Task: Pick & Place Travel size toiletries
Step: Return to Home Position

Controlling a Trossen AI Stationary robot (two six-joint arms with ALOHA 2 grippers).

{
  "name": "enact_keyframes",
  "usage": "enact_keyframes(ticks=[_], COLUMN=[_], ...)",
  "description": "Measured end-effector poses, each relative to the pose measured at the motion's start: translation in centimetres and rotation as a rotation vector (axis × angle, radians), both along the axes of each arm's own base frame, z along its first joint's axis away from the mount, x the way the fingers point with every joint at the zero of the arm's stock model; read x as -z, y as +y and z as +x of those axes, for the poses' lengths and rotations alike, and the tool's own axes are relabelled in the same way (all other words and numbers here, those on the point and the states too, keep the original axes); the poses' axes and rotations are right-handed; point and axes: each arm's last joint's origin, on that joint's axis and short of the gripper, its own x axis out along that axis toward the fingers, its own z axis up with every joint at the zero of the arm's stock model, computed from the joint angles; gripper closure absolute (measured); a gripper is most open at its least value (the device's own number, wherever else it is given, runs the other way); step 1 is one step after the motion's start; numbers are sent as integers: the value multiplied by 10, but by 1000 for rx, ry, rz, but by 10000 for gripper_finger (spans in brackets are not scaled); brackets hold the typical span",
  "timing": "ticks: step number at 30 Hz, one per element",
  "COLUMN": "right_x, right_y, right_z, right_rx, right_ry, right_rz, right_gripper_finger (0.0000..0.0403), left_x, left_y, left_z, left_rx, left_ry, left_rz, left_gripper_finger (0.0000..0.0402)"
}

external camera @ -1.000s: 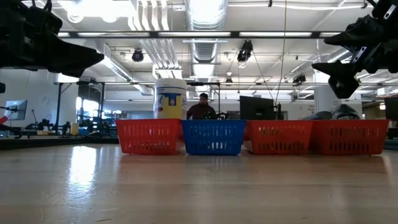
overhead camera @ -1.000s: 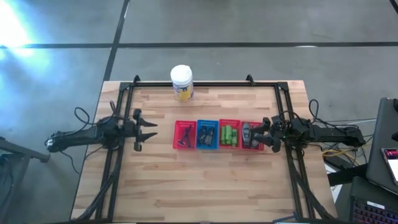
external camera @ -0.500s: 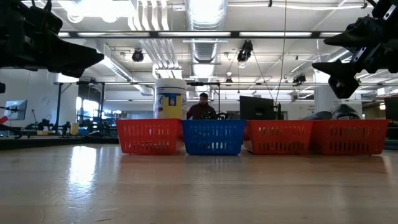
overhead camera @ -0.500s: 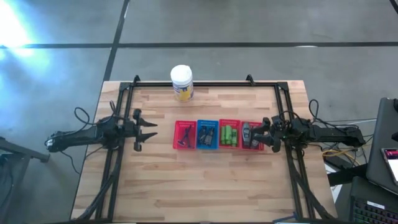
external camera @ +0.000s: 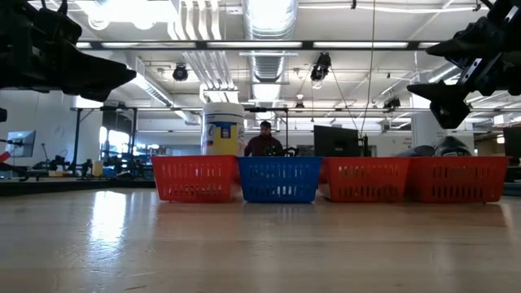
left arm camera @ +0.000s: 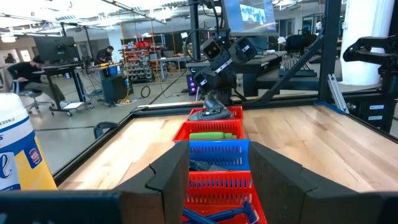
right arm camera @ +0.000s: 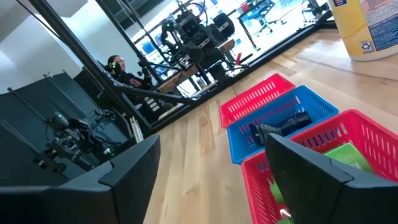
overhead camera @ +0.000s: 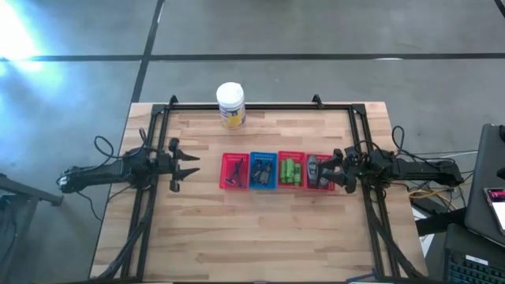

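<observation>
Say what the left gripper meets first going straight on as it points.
Probably the nearest red basket, at the row's end. The low view shows the left gripper above basket height, so it may pass over.

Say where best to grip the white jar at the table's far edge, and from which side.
Take the white jar across its body, below the lid, coming level from the left, where the open left gripper is nearer. It stands upright and alone, so its side wall is free; the wide lid likely suits a top pinch poorly.

Overhead looks straight down, low looks level, wrists face inward; all share the baskets (external camera: 279,181).
</observation>
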Motion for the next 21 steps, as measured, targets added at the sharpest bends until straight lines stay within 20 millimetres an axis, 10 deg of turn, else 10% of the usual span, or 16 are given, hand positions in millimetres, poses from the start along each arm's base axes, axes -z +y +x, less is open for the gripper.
enact_keyframes(ticks=[21], right_x=[0], right_y=[0], right_z=[0], right_rx=[0], right_ry=[0], right_rz=[0], right_gripper_finger=[55], left_x=[0], left_y=[0], left_z=[0], left_rx=[0], left_ry=[-1], left_rz=[0], left_gripper_finger=[232])
